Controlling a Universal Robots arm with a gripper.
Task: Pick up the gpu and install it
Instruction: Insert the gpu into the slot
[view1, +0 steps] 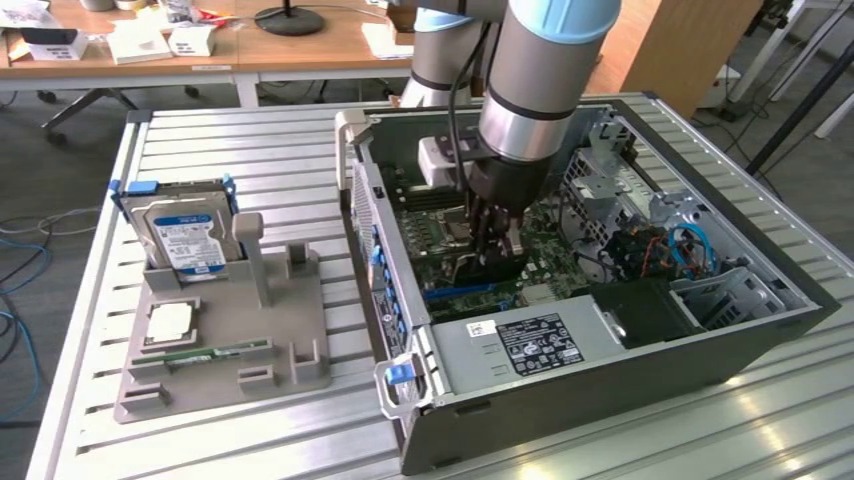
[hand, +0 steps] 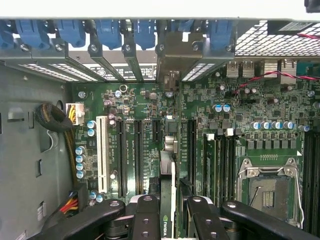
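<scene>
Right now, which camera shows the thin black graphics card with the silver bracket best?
The wrist view: the thin black graphics card sits edge-on in the tool, over the green motherboard. In the exterior view the tool and grey arm cover most of it.

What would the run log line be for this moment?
end effector: shut on gpu, card edge-on | location: inside computer case, over motherboard expansion slots | seated: cannot tell
</scene>
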